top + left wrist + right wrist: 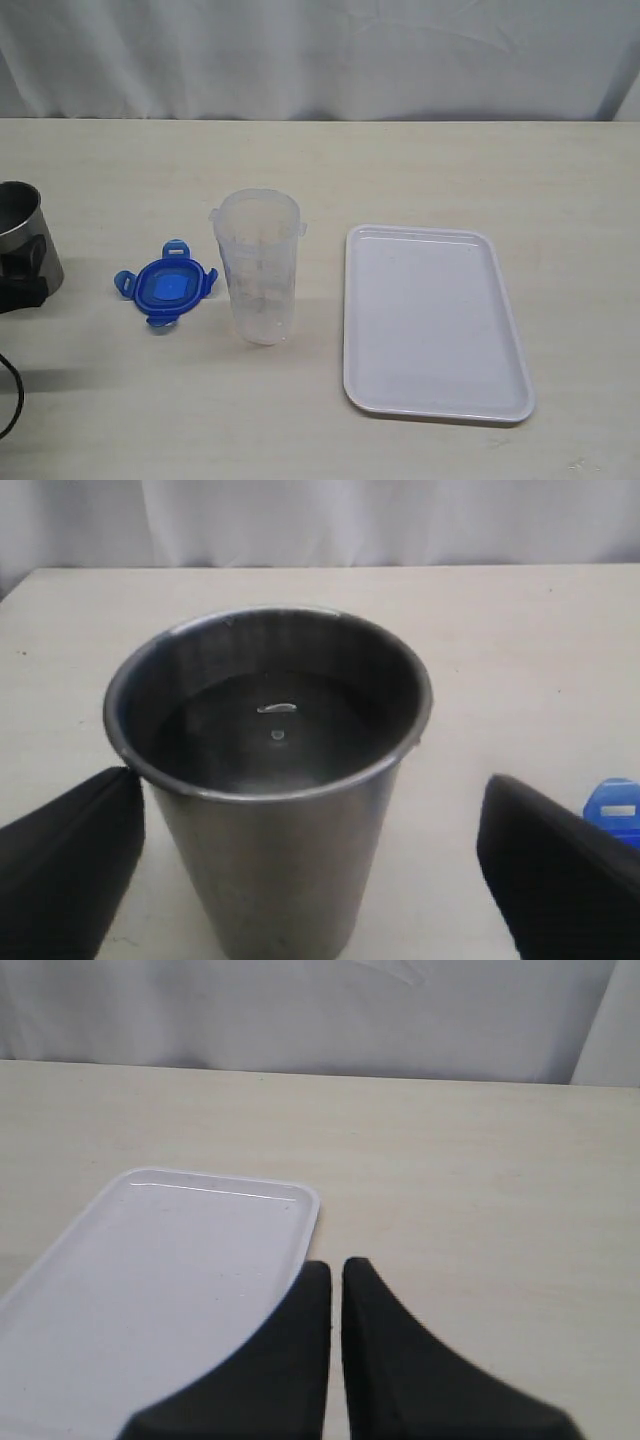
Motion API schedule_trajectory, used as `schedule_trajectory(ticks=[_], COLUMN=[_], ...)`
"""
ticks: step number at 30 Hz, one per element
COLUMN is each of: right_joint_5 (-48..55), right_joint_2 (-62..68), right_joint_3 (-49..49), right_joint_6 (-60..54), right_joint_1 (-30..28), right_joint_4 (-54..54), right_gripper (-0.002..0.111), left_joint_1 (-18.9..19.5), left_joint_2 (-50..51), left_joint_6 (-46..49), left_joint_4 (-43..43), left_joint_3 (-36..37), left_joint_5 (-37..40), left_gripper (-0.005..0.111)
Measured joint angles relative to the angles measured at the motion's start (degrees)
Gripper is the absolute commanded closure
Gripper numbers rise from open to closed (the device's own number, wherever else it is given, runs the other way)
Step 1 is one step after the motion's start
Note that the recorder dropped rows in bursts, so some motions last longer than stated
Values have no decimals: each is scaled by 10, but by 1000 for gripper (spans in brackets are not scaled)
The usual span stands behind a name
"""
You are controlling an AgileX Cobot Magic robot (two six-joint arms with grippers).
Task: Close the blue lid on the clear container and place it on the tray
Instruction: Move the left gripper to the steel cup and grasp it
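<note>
The blue lid [165, 290] lies flat on the table, just left of the clear container [258, 265], which stands upright and uncovered. To the container's right lies the white tray [435, 320], with nothing on it. My left gripper [310, 780] is open at the table's far left. Its fingers straddle a steel cup [270, 780], and one finger stands well apart from the cup wall. A corner of the blue lid [615, 810] shows past that finger. My right gripper [337, 1270] is shut on nothing and hovers beside the tray [150, 1260]. It is out of the exterior view.
The steel cup [22, 235] stands at the table's left edge, with the left gripper's [22, 280] black parts against it. A black cable [12, 395] curls at the front left. A white curtain hangs behind the table.
</note>
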Motion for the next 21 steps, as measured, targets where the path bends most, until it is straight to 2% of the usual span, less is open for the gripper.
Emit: schedule_trajectory(ticks=[14, 21], right_joint_5=[0, 0], right_joint_2=[0, 0], right_joint_3=[0, 0], right_joint_6=[0, 0], right_joint_1=[0, 0], right_joint_4=[0, 0], right_gripper=[104, 104], left_joint_1=[0, 0], left_joint_2=[47, 59], left_joint_6=[13, 14], left_joint_4=[-27, -27], left_joint_3=[-17, -54], left_joint_5=[1, 26], left_gripper=[17, 17])
